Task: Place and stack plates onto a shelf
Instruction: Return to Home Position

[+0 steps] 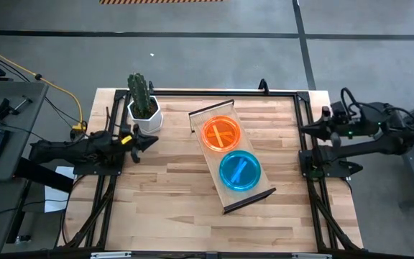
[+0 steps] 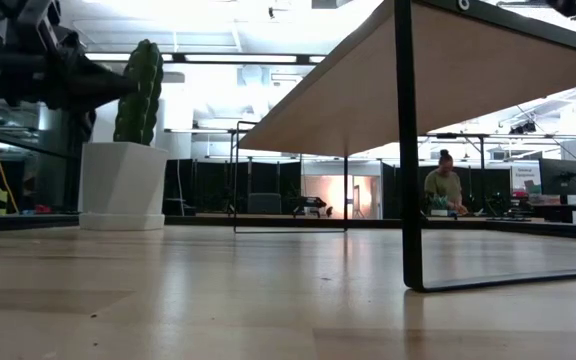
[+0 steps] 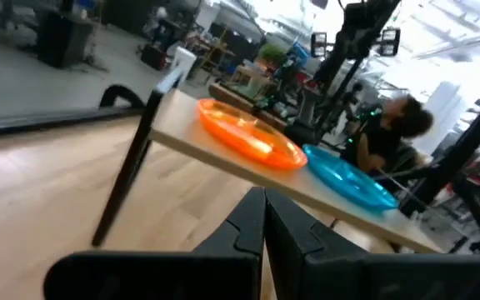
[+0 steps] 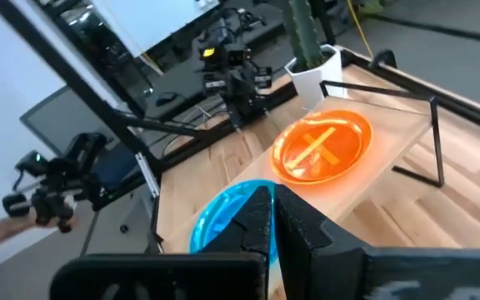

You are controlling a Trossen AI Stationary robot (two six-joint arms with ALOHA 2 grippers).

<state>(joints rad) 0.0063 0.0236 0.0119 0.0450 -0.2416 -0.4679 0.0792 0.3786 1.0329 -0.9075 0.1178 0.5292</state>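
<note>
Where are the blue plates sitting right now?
In the high view, the blue plates sit on the shelf at mid-table, at the shelf end nearer the right arm, right beside the orange plates.

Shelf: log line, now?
shelf: orange plates, blue plates side by side | left gripper: shut, left edge | right gripper: shut, right edge

Orange stack (image 1: 220, 133) and blue stack (image 1: 239, 171): nr of plates in each cannot be told from above, edges too small. In low view the shelf (image 2: 448, 80) shows its underside only, so the plates are hidden there; left arm (image 2: 28, 70) is cut off by upper-left edge. In right wrist view the right gripper (image 4: 272, 200) covers part of blue stack. Person (image 3: 394, 125) in left wrist view is blurred.
</note>
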